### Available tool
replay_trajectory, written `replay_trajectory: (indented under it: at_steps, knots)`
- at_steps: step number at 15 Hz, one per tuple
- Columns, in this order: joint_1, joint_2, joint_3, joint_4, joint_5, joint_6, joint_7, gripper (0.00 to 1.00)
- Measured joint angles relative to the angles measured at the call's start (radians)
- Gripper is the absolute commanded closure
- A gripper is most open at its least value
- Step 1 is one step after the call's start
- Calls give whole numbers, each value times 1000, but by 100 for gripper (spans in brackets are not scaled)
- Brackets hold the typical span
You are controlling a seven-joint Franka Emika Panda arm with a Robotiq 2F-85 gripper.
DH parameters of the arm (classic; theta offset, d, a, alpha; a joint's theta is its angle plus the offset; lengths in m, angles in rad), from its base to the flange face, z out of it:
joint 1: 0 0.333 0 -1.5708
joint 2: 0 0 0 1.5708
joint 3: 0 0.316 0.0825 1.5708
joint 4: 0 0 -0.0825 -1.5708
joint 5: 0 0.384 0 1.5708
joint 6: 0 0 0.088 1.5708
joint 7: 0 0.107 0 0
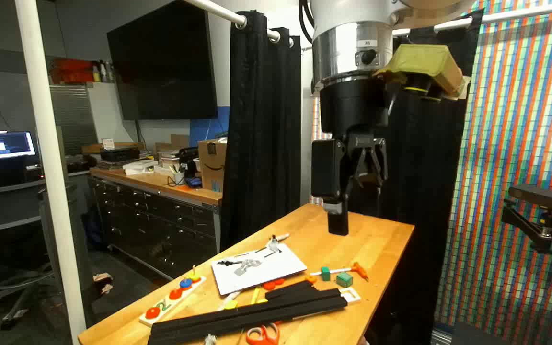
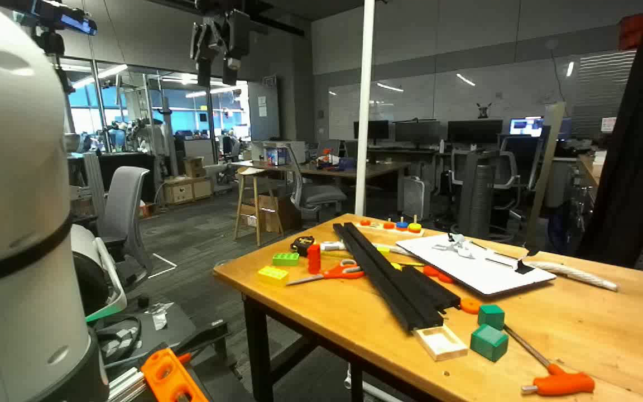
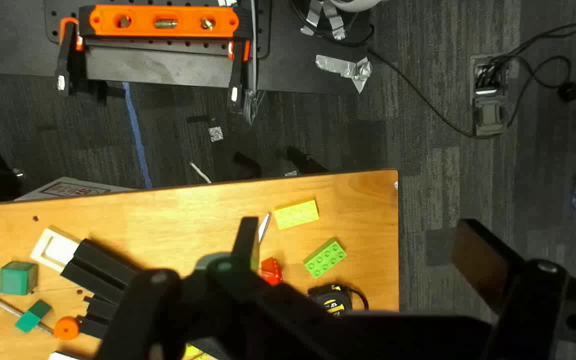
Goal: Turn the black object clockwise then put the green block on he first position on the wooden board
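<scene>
- Hanging at the top of the frame, left of centre, in an exterior view, the pincer point(image 2: 217, 73) has its two fingers spread wide apart; in the wrist view a corner of the table point(image 2: 623, 318) shows between them.
- The long black bar point(image 2: 384, 276), grooved lengthwise, lies on the table in both exterior views, across the lower middle of the frame; a shorter black piece point(image 2: 430, 287) lies right alongside it.
- At one end of the bar is a pale shallow tray point(image 2: 451, 354); I cannot tell whether they touch.
- The bright green block point(image 2: 286, 259), studded on top, lies left of the bar in an exterior view, just beside a yellow block point(image 2: 273, 274) and near a red piece point(image 2: 314, 258) and a tape measure point(image 2: 303, 245).
- The wooden board point(image 1: 173, 303), pale and narrow, lies at the lower left of an exterior view by the table's edge, with red, blue and yellow pieces on it.
- Orange-handled scissors point(image 2: 344, 271) lie just left of the bar in an exterior view.
- Two dark green blocks point(image 2: 489, 342) sit at the lower right, near an orange-handled tool point(image 2: 564, 382).
- A white panel point(image 2: 478, 273) lies right of the bar.
</scene>
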Motion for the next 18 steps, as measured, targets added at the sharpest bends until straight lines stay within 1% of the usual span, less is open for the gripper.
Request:
replay_trajectory:
  at_steps: [8,11,13,15,18]
  knots:
    - [0,-7,0,14,0,0,0,0]
    - [-5,-5,-1,-4,-28,10,-24,0]
    - [-13,1,-7,-23,-75,33,-73,0]
    - [-19,19,-17,-37,-145,71,-142,0]
    - [-21,60,-48,-69,-245,187,-279,0]
